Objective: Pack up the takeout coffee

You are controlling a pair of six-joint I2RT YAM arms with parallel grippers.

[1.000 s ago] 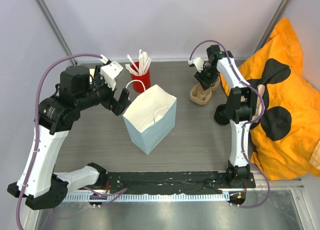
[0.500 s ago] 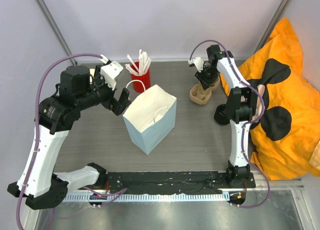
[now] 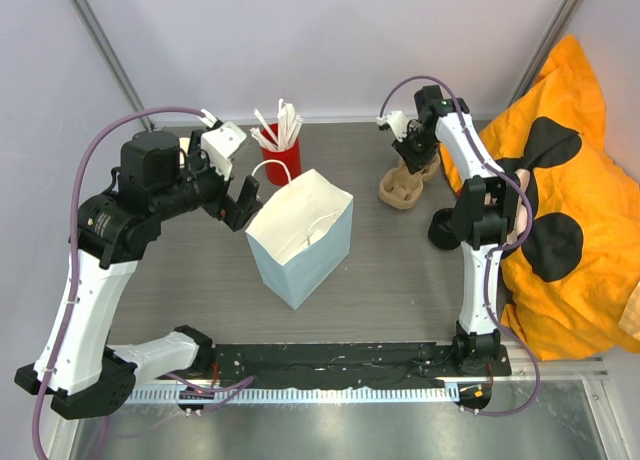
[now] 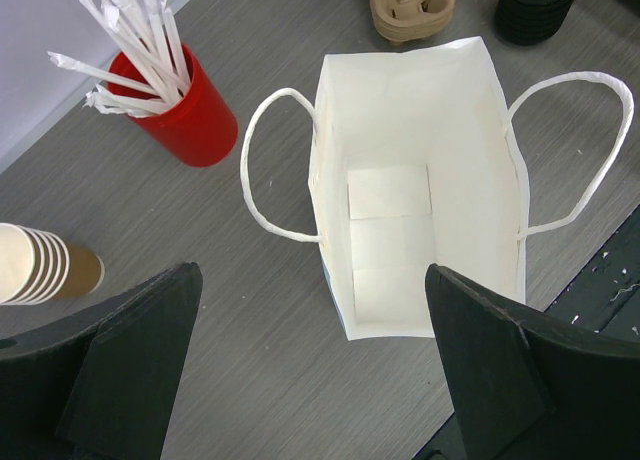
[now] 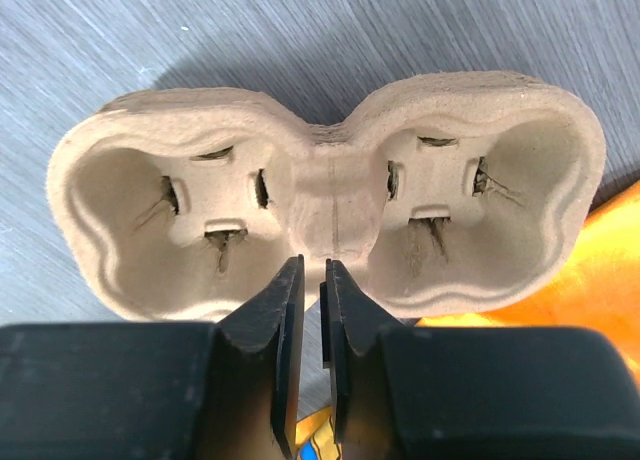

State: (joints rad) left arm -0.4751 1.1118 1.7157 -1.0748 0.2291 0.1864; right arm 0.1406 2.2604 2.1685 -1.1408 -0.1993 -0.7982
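The takeout coffee (image 4: 45, 268) shows best in the left wrist view, as tan paper cups with white insides nested in a stack at the far left. A moulded cardboard cup carrier (image 3: 400, 187) with two wells sits at the back right. My right gripper (image 5: 312, 265) (image 3: 410, 158) is nearly shut above the cup carrier (image 5: 330, 210), at its narrow middle. My left gripper (image 4: 310, 271) (image 3: 240, 200) hangs wide open with nothing in it, above the left side of the open white paper bag (image 3: 300, 235).
A red cup of white sticks (image 3: 281, 152) stands behind the bag (image 4: 420, 180). A stack of black lids (image 3: 443, 230) lies by the right arm, and an orange cloth with black spots (image 3: 570, 230) fills the right side.
My right gripper's jaws have closed in on the carrier's middle, and the right wrist has shifted slightly toward the back. The left arm has not moved.
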